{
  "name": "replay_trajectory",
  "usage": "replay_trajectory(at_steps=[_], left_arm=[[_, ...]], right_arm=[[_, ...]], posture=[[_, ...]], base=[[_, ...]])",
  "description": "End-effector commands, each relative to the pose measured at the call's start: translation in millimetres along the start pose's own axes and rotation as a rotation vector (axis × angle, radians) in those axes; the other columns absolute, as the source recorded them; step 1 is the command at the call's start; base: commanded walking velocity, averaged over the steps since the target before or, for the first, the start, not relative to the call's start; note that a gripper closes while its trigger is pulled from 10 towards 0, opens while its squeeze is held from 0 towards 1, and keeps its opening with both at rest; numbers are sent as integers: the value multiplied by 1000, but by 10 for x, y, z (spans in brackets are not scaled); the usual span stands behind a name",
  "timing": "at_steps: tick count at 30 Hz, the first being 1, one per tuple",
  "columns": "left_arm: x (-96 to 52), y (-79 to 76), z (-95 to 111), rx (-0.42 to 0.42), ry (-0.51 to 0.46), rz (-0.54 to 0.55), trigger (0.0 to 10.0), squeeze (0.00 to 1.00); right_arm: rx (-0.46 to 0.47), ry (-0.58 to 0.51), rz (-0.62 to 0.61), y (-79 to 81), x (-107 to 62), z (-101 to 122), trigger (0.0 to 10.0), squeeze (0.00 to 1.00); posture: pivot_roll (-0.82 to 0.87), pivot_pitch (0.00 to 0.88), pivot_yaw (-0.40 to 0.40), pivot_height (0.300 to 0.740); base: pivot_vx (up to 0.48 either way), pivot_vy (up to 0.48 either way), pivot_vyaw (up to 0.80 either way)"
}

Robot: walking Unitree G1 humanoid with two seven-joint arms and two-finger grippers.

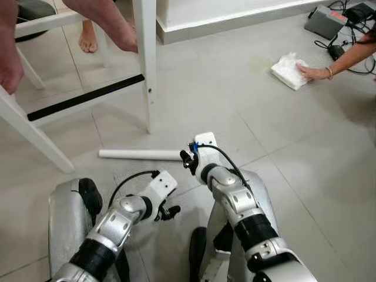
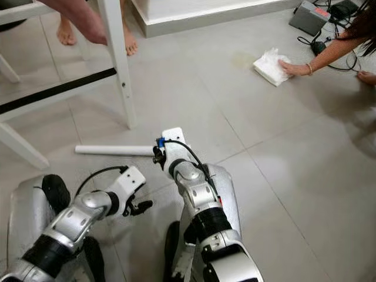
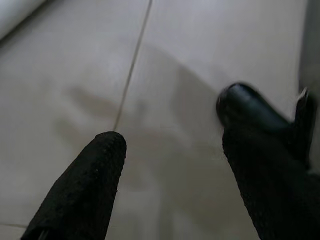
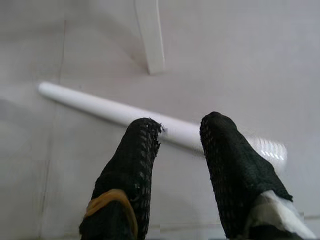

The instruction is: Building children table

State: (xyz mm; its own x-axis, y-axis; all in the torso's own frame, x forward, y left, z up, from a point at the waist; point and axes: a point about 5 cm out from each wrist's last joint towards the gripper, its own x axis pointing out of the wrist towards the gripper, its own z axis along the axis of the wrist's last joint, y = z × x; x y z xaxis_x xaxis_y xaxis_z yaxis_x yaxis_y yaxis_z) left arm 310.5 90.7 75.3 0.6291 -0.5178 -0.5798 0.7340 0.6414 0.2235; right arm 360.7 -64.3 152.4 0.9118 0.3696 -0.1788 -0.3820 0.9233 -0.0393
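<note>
The grey tiled floor [image 1: 282, 176] fills the left eye view; a white table leg [image 1: 141, 154] lies at centre, the right gripper [image 1: 189, 157] at its near end. In the right wrist view, the fingers [image 4: 135, 150] stand apart over it, probably ready for grasping. In the left wrist view, the left gripper [image 3: 170, 165] is open above bare tile, partly blurred.

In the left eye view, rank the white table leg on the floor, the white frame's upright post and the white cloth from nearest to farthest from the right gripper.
1. White table leg: lying on the floor, right at the right gripper.
2. Upright post: standing ahead, to the robot's left.
3. White cloth: far ahead on the right, under a person's hand.
</note>
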Motion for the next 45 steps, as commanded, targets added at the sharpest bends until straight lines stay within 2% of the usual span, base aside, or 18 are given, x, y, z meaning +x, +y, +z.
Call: replay_trajectory(at_steps=[1, 3, 4, 5, 7, 10, 14, 18, 23, 25, 26, 30, 32, 35, 36, 41, 44, 45], left_arm=[[59, -190, -291, -25, 97, -70, 10000, 0], [68, -234, -350, -39, 122, -83, 10000, 0], [74, -243, -376, -51, 131, -76, 10000, 0], [74, -243, -376, -51, 131, -76, 10000, 0], [63, -272, -366, -64, 124, -60, 10000, 0], [55, -264, -348, -73, 116, -51, 10000, 0], [44, -236, -385, -77, 130, -50, 10000, 0], [36, -368, -543, -46, 199, -128, 10000, 0], [16, -439, -602, -16, 226, -177, 10000, 0], [-12, -342, -479, -42, 180, -121, 10000, 0], [-12, -342, -479, -42, 180, -121, 10000, 0], [-155, -98, -185, -48, 61, 4, 10000, 0], [-155, -98, -185, -48, 61, 4, 10000, 0], [-410, 87, 137, -15, -57, 104, 10000, 0], [-410, 87, 137, -15, -57, 104, 10000, 0], [-766, 233, 436, -15, -183, 234, 10000, 0], [-817, 259, 466, -32, -204, 266, 10000, 0], [-880, 291, 502, -50, -241, 323, 10000, 0]], right_arm=[[1, 48, 9, 3, -11, -99, 10000, 0], [-28, 106, 13, 11, -3, -209, 10000, 0], [-32, 170, 12, 26, 2, -359, 10000, 0], [-32, 170, 12, 26, 2, -359, 10000, 0], [-37, 268, 0, 62, -30, -638, 10000, 0], [-27, 306, -5, 95, -38, -748, 10000, 0], [11, 406, 68, 405, -72, -1030, 10000, 0], [46, 350, 124, 522, -40, -885, 10000, 0], [6, 339, 116, 475, -27, -847, 10000, 0], [-21, 365, 61, 313, -39, -940, 10000, 0], [-21, 365, 61, 313, -39, -940, 10000, 0], [30, 275, 58, 204, -9, -733, 10000, 0], [30, 275, 58, 204, -9, -733, 10000, 0], [38, 130, 94, 73, -113, -325, 10000, 0], [38, 130, 94, 73, -113, -325, 10000, 0], [22, -26, 214, -61, -402, 79, 10000, 0], [31, -56, 220, -76, -453, 135, 10000, 0], [32, -97, 203, -114, -514, 200, 10000, 0]], posture=[[5, 513, -107, 300], [7, 520, -103, 300], [9, 524, -108, 300], [9, 524, -108, 300], [31, 541, -117, 300], [35, 543, -121, 300], [51, 561, -134, 300], [41, 561, -131, 300], [31, 553, -127, 300], [42, 537, -124, 300], [42, 537, -124, 300], [48, 516, -126, 300], [48, 516, -126, 300], [47, 478, -120, 300], [47, 478, -120, 300], [43, 438, -118, 300], [43, 438, -118, 300], [45, 424, -117, 300]], base=[[0, 0, 0], [0, 0, 0], [0, 0, 0], [0, 0, 0], [0, 0, 0], [0, 0, 0], [0, 0, 0], [0, 0, 0], [0, 0, 0], [0, 0, 0], [0, 0, 0], [0, 0, 0], [0, 0, 0], [0, 0, 0], [0, 0, 0], [0, 0, 0], [0, 0, 0], [0, 0, 0]])
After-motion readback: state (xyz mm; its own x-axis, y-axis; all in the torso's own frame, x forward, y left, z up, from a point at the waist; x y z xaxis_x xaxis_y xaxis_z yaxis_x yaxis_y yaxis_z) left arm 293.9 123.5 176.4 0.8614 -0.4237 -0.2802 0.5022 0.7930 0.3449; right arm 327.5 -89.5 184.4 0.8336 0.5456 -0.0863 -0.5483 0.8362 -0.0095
